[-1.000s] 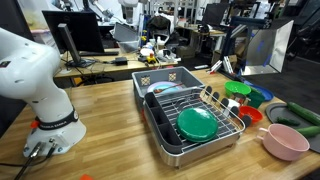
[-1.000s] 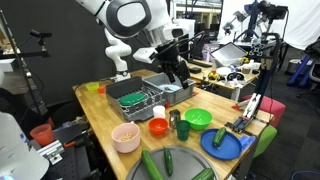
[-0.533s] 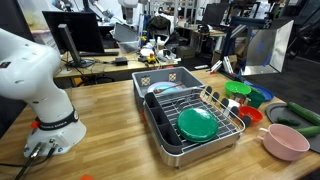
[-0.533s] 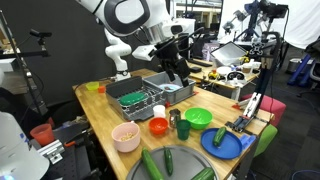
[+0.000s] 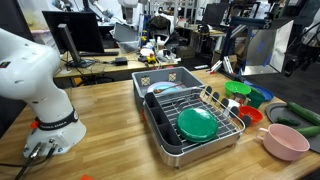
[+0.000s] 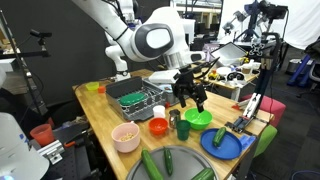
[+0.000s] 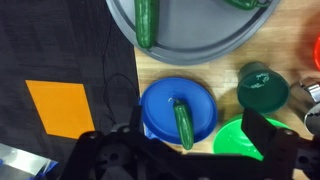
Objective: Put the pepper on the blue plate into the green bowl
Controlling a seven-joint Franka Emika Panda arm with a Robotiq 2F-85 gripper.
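the gray round tray (image 7: pixel 190 40) is filling the wrist view's 12 o'clock. below it, the blue plate (image 7: pixel 158 100) is carrying the pepper (image 7: pixel 183 122), with the green bowl (image 7: pixel 230 142) sitting just beside at 4 o'clock. the gripper (image 7: pixel 192 140) is hovering above, spread wide, grasping nothing.

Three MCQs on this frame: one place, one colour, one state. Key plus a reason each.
1. Where is the pepper? A in the green bowl; B on the blue plate; C in the red bowl.
2. Colour of the cup beside the blue plate? A yellow; B white; C dark green.
3. The gripper is: A open, empty; B shut on the pepper; C shut on the cup.
Key: B, wrist view shows it lying on the plate; C, dark green there; A, jaws wide apart, nothing between.
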